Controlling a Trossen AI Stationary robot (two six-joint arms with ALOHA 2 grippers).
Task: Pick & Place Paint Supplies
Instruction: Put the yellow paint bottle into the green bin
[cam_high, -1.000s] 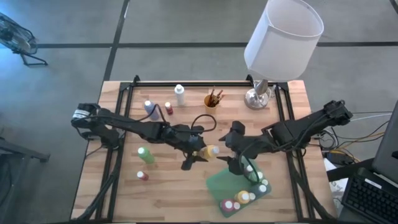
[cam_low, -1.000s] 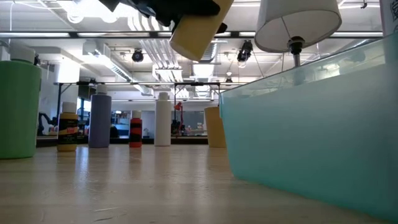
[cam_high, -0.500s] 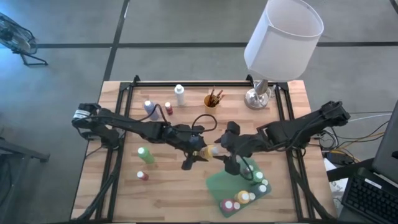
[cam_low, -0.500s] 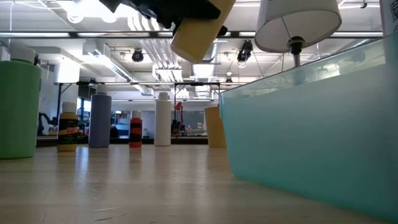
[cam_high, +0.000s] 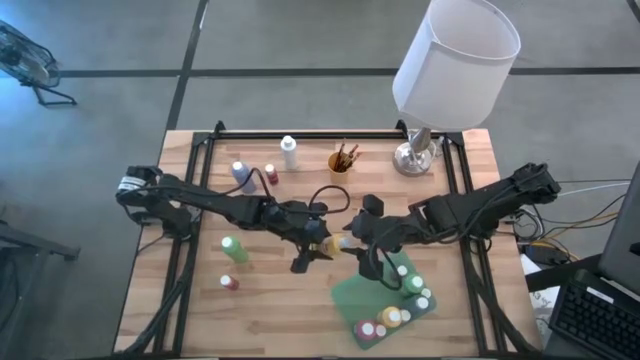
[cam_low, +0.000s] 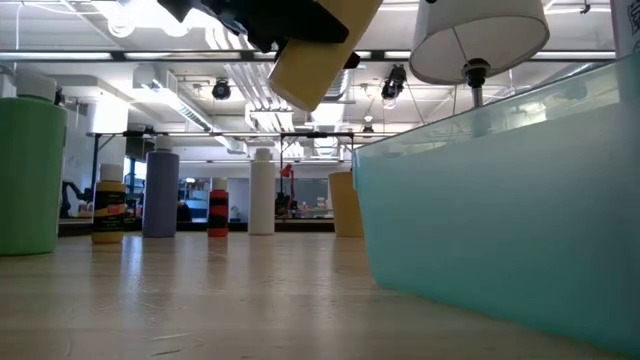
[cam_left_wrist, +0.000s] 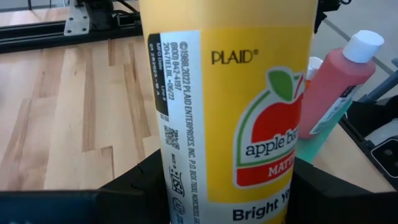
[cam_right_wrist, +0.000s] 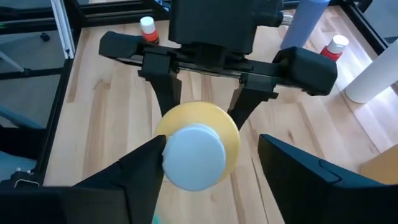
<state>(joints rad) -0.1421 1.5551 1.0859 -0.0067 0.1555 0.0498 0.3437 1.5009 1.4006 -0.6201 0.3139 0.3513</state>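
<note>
Above mid-bench (cam_high: 280, 300), the left gripper (cam_high: 322, 246) clamps a yellow bottle (cam_high: 334, 243) tilted upward, cap toward the right gripper (cam_high: 357, 243), whose fingers (cam_right_wrist: 144, 171) stand apart, flanking the cap (cam_right_wrist: 193, 156) without clearly touching.

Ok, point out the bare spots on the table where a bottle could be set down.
Bare wood lies along the near edge between the small red bottle and the green tray, and at the far left corner beside the lavender bottle. The centre is crowded: both end effectors meet at the yellow bottle.
</note>
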